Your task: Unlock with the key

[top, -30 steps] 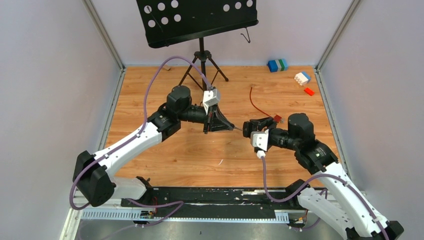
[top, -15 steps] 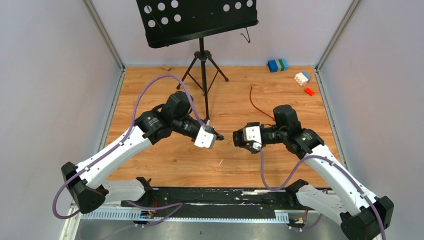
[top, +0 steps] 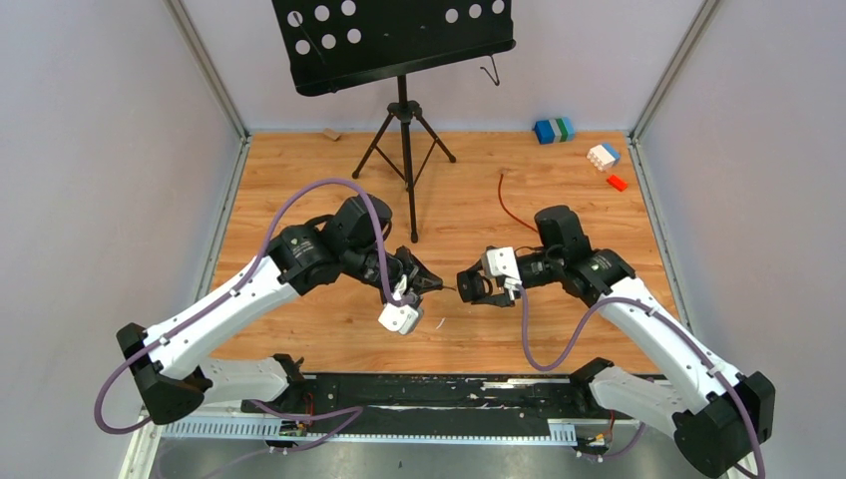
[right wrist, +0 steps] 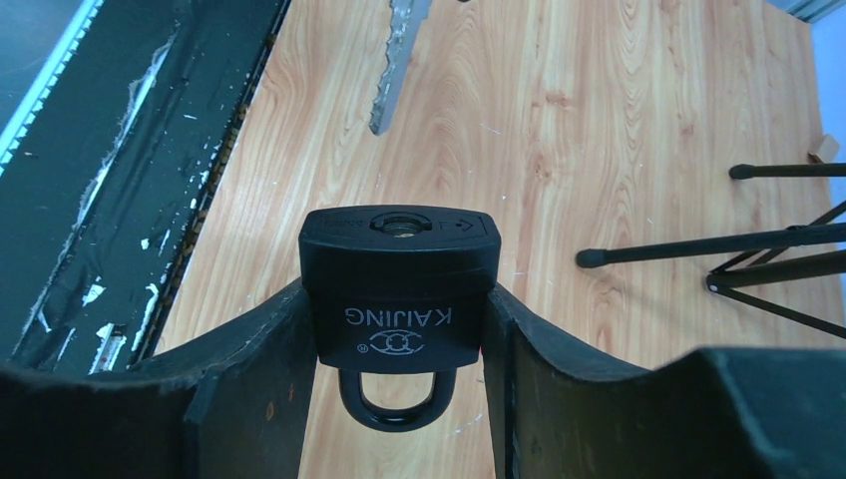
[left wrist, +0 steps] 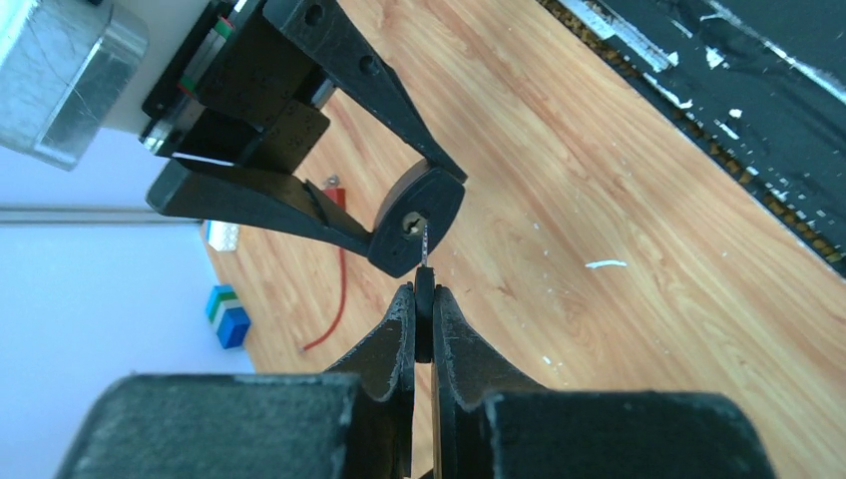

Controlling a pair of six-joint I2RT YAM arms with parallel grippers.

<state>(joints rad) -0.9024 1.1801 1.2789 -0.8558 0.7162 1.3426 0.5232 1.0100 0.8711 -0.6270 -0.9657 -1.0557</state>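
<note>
My right gripper (right wrist: 399,299) is shut on a black padlock (right wrist: 399,289) marked KAIJING. Its shackle hangs back between the fingers and its keyhole (right wrist: 401,225) faces away from the wrist. Between the fingertips of my left gripper (left wrist: 424,299) sits the black head of the key (left wrist: 424,317), gripped edge-on. The key's silver blade (right wrist: 397,60) points at the padlock (left wrist: 414,225) and stops a short way from the keyhole, roughly in line with it. In the top view the two grippers face each other above the middle of the table, left gripper (top: 424,282) and right gripper (top: 469,287) almost tip to tip.
A black music stand's tripod (top: 404,150) stands behind the arms. A red cable (top: 511,210) lies behind the right wrist. Toy blocks sit at the far right: blue-green (top: 554,130), white (top: 603,155), red (top: 617,183). A black strip (top: 419,389) runs along the near edge.
Both arms have swung toward the near side and to the left. The left wrist has rolled over. Key tip and padlock stand about as close together as before.
</note>
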